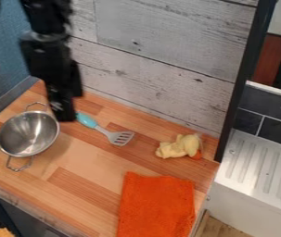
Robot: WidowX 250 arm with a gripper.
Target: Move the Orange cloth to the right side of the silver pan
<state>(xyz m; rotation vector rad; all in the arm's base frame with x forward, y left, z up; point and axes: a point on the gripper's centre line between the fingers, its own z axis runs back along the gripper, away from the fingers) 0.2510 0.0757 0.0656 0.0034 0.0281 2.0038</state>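
Counter (88,159) holds orange cloth (156,206), well apart from end effector (64,116).

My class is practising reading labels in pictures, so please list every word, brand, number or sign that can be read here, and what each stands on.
There are none to read.
Silver pan, spatula, orange cloth, yellow toy: no lettering that I can make out.
Black robot arm: any marks are too blurred to read.
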